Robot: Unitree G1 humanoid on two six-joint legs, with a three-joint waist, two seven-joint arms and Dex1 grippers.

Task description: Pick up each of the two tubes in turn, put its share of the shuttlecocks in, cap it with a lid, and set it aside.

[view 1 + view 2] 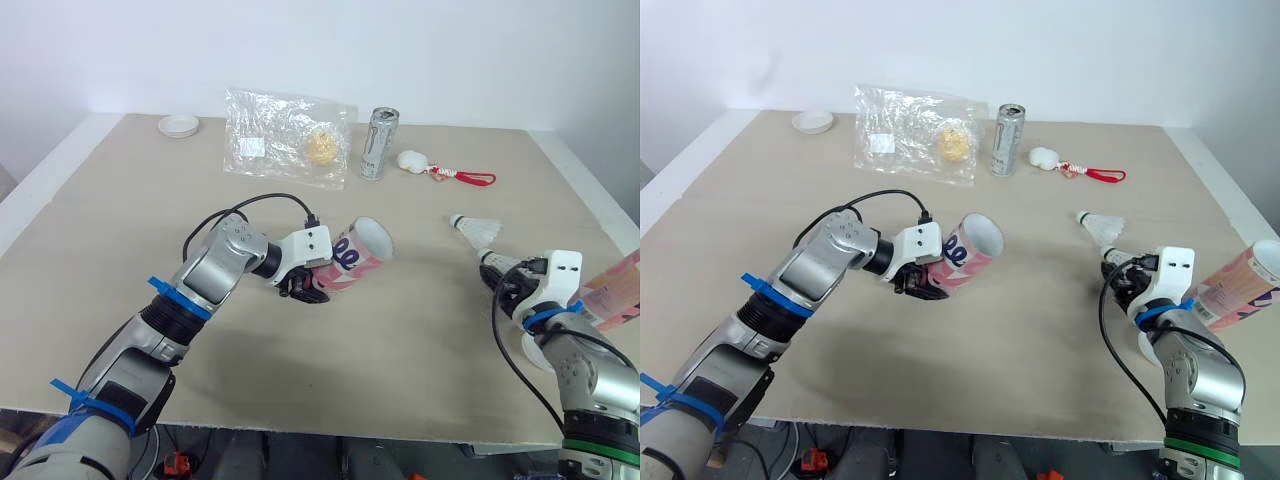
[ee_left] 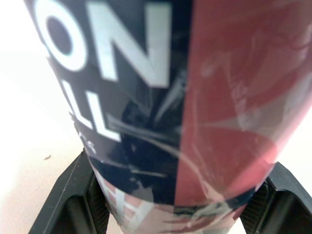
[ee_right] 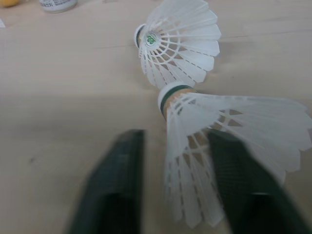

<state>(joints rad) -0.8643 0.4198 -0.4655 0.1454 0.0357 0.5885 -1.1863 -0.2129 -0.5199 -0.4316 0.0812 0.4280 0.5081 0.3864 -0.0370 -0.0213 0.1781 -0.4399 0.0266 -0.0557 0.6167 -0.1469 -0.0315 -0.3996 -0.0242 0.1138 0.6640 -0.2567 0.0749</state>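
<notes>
My left gripper (image 1: 298,284) is shut on a pink and navy tube (image 1: 356,254) and holds it tilted just above the table's middle, open mouth pointing up and to the right. In the left wrist view the tube (image 2: 161,97) sits between both fingers (image 2: 68,200). A second pink tube (image 1: 1240,285) lies at the table's right edge. My right gripper (image 3: 174,137) is open low over the table, with the feather skirt of one shuttlecock (image 3: 224,131) between its fingers. Another shuttlecock (image 1: 478,229) lies just beyond it.
At the back stand a silver can (image 1: 378,143) and a clear plastic bag (image 1: 285,135) holding a yellow ball. A white lid (image 1: 179,124) lies at the back left. Right of the can is a white charm with a red strap (image 1: 440,170).
</notes>
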